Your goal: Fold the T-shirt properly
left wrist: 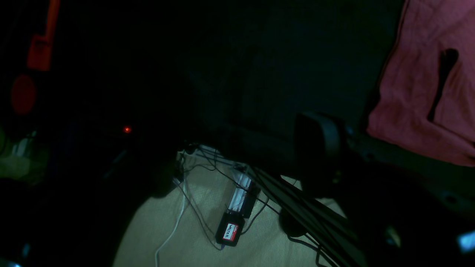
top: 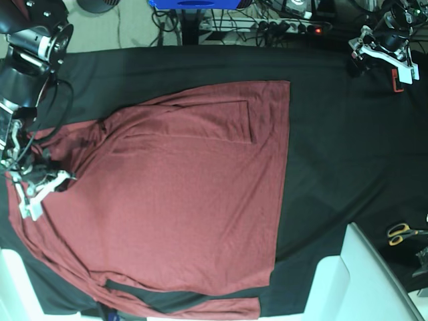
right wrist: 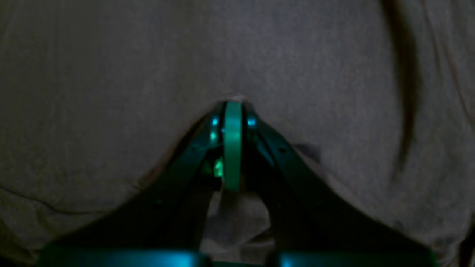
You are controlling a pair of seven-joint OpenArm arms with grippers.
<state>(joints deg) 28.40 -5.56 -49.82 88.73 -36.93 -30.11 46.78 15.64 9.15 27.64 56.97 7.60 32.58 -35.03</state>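
Early stage, barely started by the look of it. The large brick-red knit T-shirt with long sleeves [top: 194,200] lies mostly spread flat on the black cloth sheet [top: 341,147] covering the counter, taking up the left and middle of the base view. One sleeve looks laid in across the body near the top edge, showing as a straight seam line; another strip of red runs along the bottom with black cloth between it and the body. The straight long edge on the right side is tidy. No half or third fold of the body is visible yet, so the main folds are left. The right tool [top: 40,185] sits at the shirt's left edge, closed with its jaws pinched together on a bit of the red fabric; the right wrist view shows cloth bunched right at the tips. The left tool [top: 388,57] is parked far off at the top right corner of the cloth, well apart from the shirt, holding nothing, jaws standing apart. Yellow-handled scissors [top: 400,233] lie at the right edge, unrelated.
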